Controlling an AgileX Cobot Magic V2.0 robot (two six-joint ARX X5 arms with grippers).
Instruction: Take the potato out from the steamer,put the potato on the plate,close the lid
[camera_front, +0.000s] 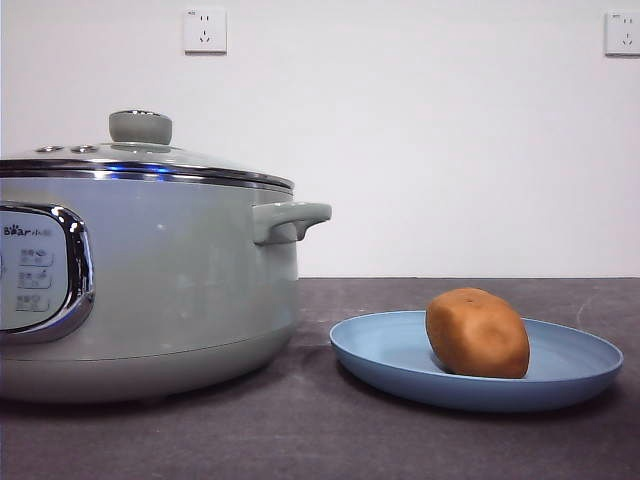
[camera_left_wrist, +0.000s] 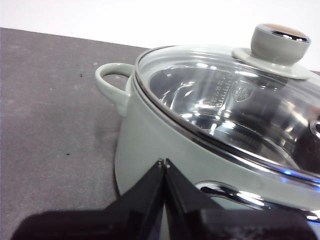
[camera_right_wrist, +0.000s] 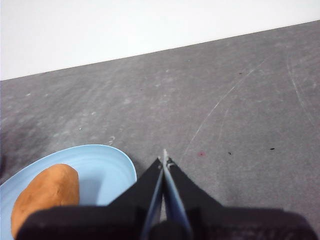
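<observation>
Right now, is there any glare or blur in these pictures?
Front view: a blue-white glint runs along the lid's chrome band, and the steamer casts a soft shadow on the table. Left wrist view: bright reflections streak the glass, and the left claw looks soft. Right wrist view: the potato is slightly blurred.

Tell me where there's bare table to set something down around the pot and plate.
Free: the dark table in front of the steamer and plate, and the stretch beyond the plate in the right wrist view. Crowded: the narrow gap between steamer and plate; the potato occupies the plate.
</observation>
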